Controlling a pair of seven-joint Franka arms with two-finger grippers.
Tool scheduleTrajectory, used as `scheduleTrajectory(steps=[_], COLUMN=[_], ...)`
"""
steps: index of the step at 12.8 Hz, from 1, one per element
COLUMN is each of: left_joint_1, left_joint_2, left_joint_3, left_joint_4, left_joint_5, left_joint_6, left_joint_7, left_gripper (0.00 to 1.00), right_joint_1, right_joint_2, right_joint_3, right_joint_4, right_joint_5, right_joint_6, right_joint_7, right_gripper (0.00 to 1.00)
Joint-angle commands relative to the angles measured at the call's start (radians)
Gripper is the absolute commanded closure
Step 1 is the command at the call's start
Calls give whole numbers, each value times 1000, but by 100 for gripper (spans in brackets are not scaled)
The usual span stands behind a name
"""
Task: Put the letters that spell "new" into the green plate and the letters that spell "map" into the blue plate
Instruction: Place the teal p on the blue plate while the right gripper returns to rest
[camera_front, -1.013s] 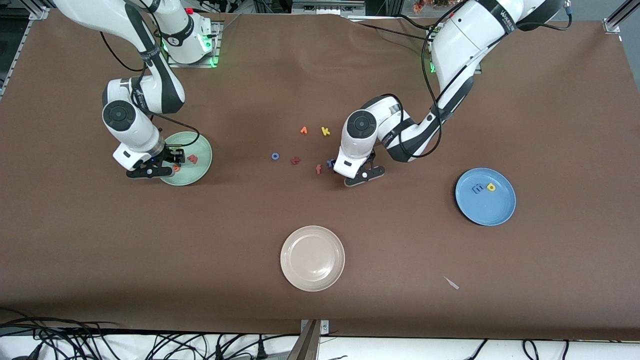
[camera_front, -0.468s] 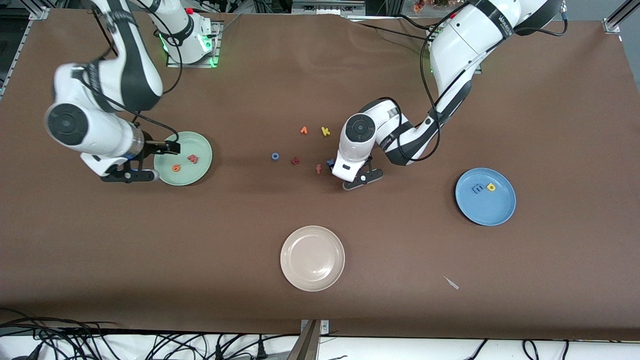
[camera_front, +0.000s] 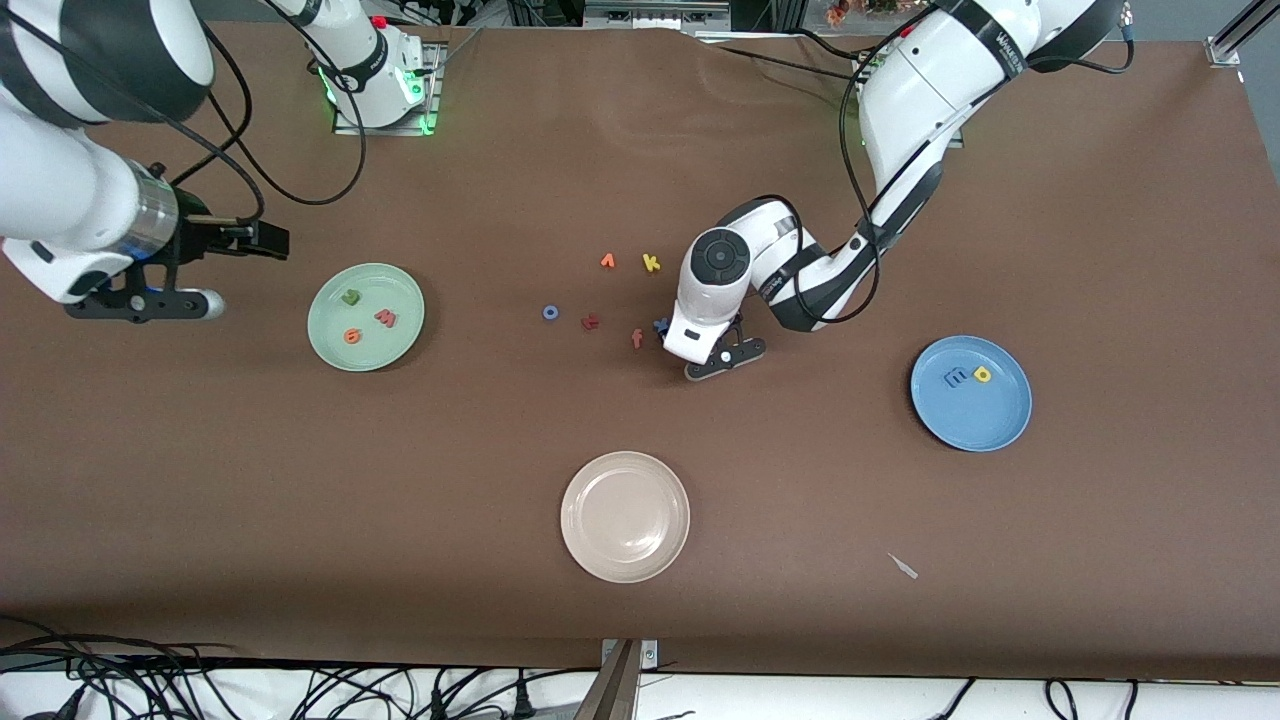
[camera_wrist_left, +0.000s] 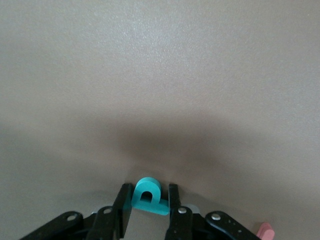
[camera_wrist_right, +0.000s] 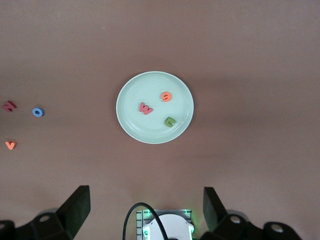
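The small teal foam letter "p" (camera_wrist_left: 146, 196) sat clamped between the left end effector (camera_wrist_left: 148, 206) fingers on the brown surface (camera_front: 800, 520). The right end effector (camera_wrist_right: 145, 212) hung wide open and empty above the pale green round plate (camera_wrist_right: 131, 127).

A brown mat covers the counter (camera_front: 1100, 200) almost edge to edge. Along its edge nearest the front camera, black cables (camera_front: 200, 685) tangle over a white strip. Metal framing (camera_front: 1228, 40) shows at the counter's upper corner.

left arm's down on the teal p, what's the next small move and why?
Probably lift straight up. The left gripper has its fingers closed against the teal p on the table, while the blue plate holds only the blue m and yellow a. The right gripper is open, up above the green plate.
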Motion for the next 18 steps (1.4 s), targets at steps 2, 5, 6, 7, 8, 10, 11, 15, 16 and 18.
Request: scheduleTrajectory(steps=[2, 5, 6, 7, 8, 10, 11, 15, 16, 18], left_joint_1=[15, 95, 139, 196, 251, 334, 369, 506, 533, 595], left_joint_2=[-5, -48, -66, -89, -108, -129, -139, -140, -134, -130], left_joint_3=[6, -16, -39, -66, -88, -97, -94, -85, -83, -76], left_joint_4=[23, 24, 24, 24, 24, 24, 24, 23, 21, 20], left_joint_5=[38, 7, -8, -31, -40, -37, -30, 18, 59, 84], left_joint_6=[-49, -164, -221, -273, -322, -399, -425, -481, -493, -493], left_joint_7=[4, 130, 200, 289, 373, 531, 613, 900, 961, 1104], left_gripper=[85, 88, 88, 88, 88, 88, 88, 88, 88, 87], right_joint_1=[-157, -256, -327, -349, -353, -359, -360, -362, -360, -370], right_joint_2=[-114, -254, -251, -257, -257, -242, -226, -228, -229, -231], right_joint_3=[100, 155, 172, 177, 177, 168, 169, 176, 176, 177], right_joint_4=[-145, -365, -333, -326, -304, -216, -180, -197, -198, -206], right_joint_5=[-13, -15, -10, -9, -15, -10, -16, -7, -7, -10], right_joint_6=[71, 315, 330, 378, 383, 233, 175, 182, 183, 203], right_joint_7=[-8, -21, -27, -31, -37, -37, -40, -76, -76, -76], right_gripper=[0, 0, 0, 0, 0, 0, 0, 0, 0, 0])
